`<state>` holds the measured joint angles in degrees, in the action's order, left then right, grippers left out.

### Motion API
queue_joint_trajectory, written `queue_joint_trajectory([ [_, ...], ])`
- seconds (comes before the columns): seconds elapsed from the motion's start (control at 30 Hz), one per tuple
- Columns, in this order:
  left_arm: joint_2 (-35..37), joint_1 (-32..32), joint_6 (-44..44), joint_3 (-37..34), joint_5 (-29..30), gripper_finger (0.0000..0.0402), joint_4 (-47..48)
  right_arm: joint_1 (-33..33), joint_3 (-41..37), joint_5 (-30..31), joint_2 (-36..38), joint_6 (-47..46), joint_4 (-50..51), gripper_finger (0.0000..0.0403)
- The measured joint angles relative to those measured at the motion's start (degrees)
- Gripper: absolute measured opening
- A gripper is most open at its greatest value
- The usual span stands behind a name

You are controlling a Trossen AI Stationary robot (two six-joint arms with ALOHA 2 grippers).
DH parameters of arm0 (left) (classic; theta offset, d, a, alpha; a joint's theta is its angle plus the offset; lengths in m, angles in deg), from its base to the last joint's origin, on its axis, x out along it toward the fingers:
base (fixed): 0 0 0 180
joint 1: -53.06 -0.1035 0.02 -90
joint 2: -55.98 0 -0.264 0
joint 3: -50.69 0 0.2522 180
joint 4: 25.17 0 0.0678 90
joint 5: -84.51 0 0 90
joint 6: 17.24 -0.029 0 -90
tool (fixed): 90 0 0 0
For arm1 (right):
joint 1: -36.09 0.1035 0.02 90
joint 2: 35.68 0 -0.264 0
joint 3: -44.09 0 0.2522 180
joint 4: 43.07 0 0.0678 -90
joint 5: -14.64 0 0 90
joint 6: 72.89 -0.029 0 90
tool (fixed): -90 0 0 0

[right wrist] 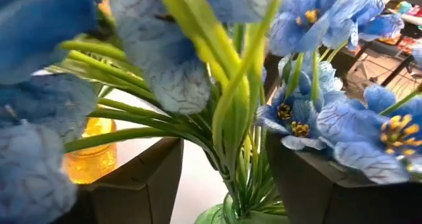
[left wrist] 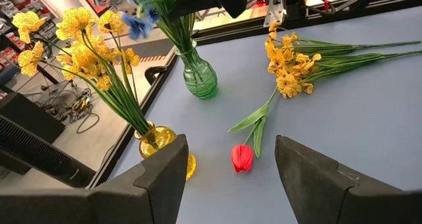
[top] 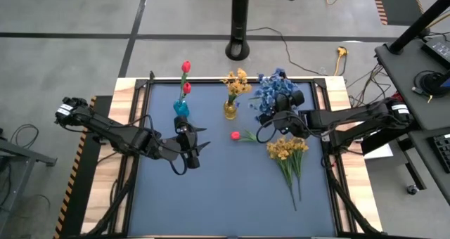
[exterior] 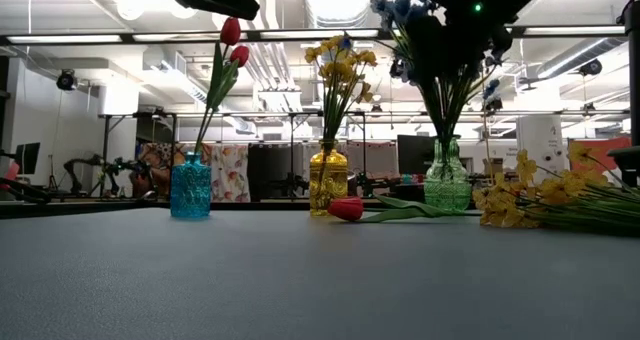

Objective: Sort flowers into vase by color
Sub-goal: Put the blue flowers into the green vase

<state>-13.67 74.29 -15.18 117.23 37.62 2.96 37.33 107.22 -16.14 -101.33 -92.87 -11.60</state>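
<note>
Tulips come first on the left: two red tulips stand in the ribbed blue vase, and my left gripper hangs just near of it, fingers parted with nothing between them. The loose red tulip lies flat on the mat to its right, bud toward the left arm, thin stem and soft leaves running right. I judge the left arm the nearer one for it. Behind it the amber glass vase holds yellow sprigs. Further right, my right gripper straddles the blue bunch over the green vase, fingers spread either side of the stems, not pinching. More yellow sprigs lie loose nearer me, stems pointing near.
</note>
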Motion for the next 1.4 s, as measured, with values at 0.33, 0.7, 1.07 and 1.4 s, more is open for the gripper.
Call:
queue_joint_trajectory([
  [0.33, 0.0, 0.0, 0.0, 0.0, 0.0, 0.021, 0.2, -0.1, 2.3, -1.2, 0.0, -3.6, 4.9, 0.0108],
  [0.7, 0.0, 0.0, 0.0, 0.0, 0.0, 0.021, 0.2, -0.3, 1.7, -1.2, 0.0, -4.1, 6.1, 0.0032],
  [1.07, 0.0, 0.0, 0.1, 0.0, 0.0, 0.021, 0.2, -2.4, -0.8, -2.8, 0.0, -5.6, 6.2, 0.0029],
  [1.4, 0.0, 0.0, 0.2, 0.0, 0.0, 0.021, 0.2, -2.5, -2.2, -2.8, -0.1, -5.9, 6.5, 0.0029],
])
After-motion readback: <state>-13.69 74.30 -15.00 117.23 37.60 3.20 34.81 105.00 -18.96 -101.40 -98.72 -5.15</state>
